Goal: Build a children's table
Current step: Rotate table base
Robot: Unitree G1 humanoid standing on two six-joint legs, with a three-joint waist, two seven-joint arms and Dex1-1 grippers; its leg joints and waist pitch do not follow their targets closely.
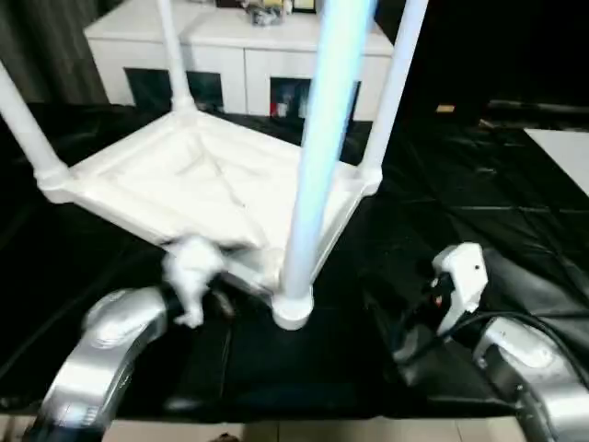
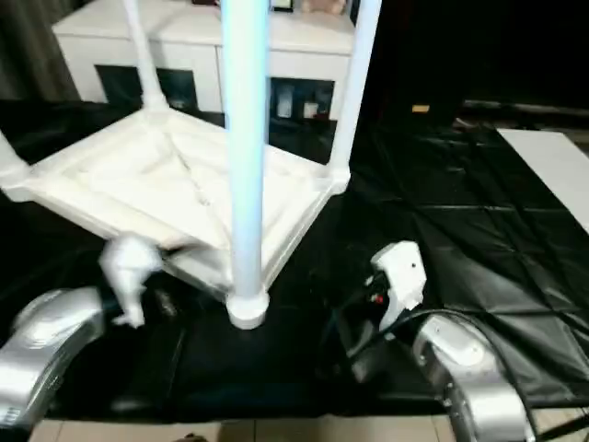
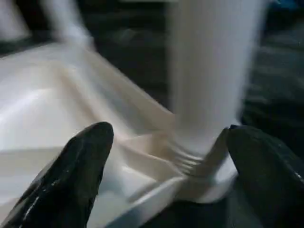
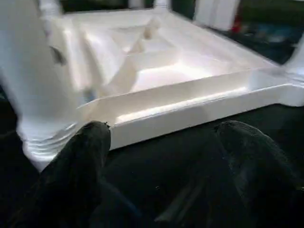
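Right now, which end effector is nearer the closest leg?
Left. The left end effector straddles the nearest leg at its base; the right end effector sits apart, facing the tabletop rim.

Silver forearms (image 1: 110, 345), black cables, white wrist housings, glossy black fingers (image 3: 71, 175)

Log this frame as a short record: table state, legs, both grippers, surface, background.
table: tabletop upside down, ribbed underside up
legs: four legs standing in corner sockets; nearest leg upright
left gripper: jaws open, either side of nearest leg's base, not closed on it
right gripper: jaws open, empty, facing tabletop rim
surface: black sheet
background: white cabinet
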